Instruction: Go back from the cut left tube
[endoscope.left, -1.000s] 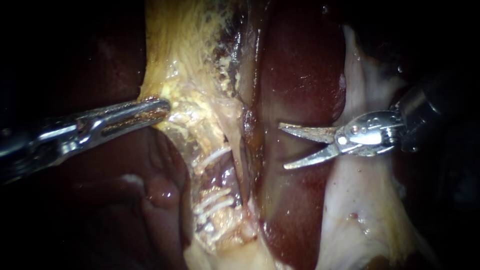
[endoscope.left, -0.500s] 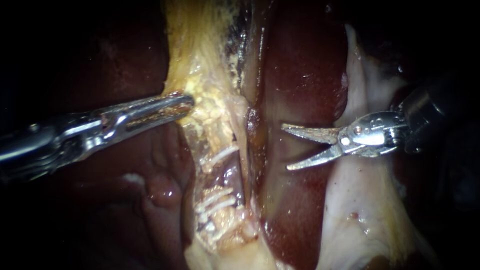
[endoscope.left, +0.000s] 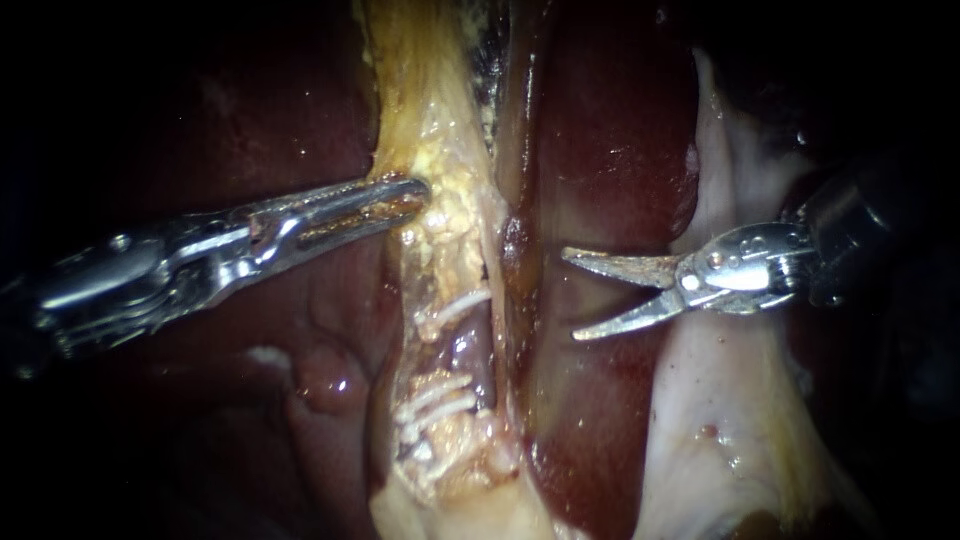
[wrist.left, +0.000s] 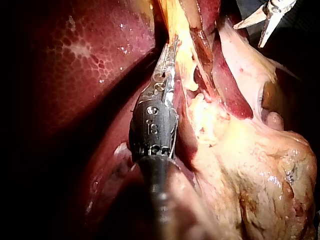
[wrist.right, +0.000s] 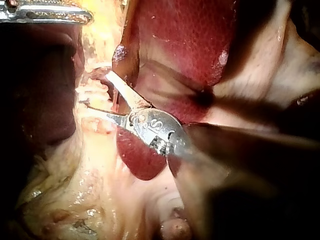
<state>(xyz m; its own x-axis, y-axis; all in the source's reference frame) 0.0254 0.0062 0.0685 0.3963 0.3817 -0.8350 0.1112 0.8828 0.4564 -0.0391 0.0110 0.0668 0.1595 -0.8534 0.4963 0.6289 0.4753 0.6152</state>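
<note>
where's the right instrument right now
In the endoscope view the right instrument comes in from the right, its tip over the dark red liver, apart from the clipped tube to its left.

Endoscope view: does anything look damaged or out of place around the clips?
Only the left tube looks parted, with a dark gap between the upper clip and the lower clips. The right tool, jaws open, is clear of it. The left tool grips yellowish tissue.

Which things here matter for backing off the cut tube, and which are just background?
In the job: right instrument, jaws open; clipped tube; its clips.
Background: left instrument, jaws shut on yellow tissue; liver; pale tissue.
</note>
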